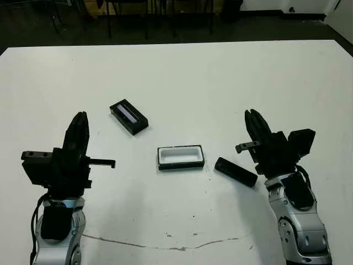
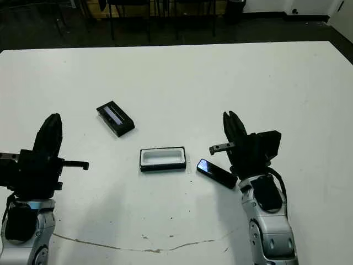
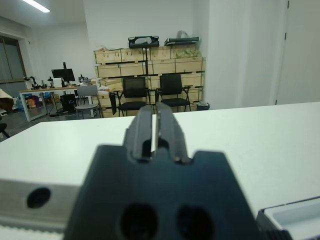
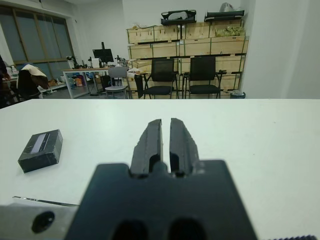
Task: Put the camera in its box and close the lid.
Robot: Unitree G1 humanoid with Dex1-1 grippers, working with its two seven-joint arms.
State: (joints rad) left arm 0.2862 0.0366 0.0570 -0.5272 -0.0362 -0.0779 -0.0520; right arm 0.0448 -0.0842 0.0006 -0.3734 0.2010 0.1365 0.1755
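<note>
The box (image 1: pixel 181 157), a black tray with white lining, lies open at the middle of the table. Just to its right lies the camera (image 1: pixel 235 171), a slim black bar with a bluish spot at its box-side end (image 2: pixel 202 164). The lid (image 1: pixel 128 116), black with a pale stripe, rests behind and left of the box, and the right wrist view shows the lid (image 4: pixel 40 149) too. My left gripper (image 1: pixel 80 117) is shut and hovers at the left, holding nothing. My right gripper (image 1: pixel 253 114) is shut, just behind the camera's right end.
The white table (image 1: pixel 220 83) stretches wide behind the objects, with a thin crack line (image 1: pixel 165 245) near its front edge. Beyond the far edge stand chairs (image 4: pixel 162 75) and wooden crates on shelves.
</note>
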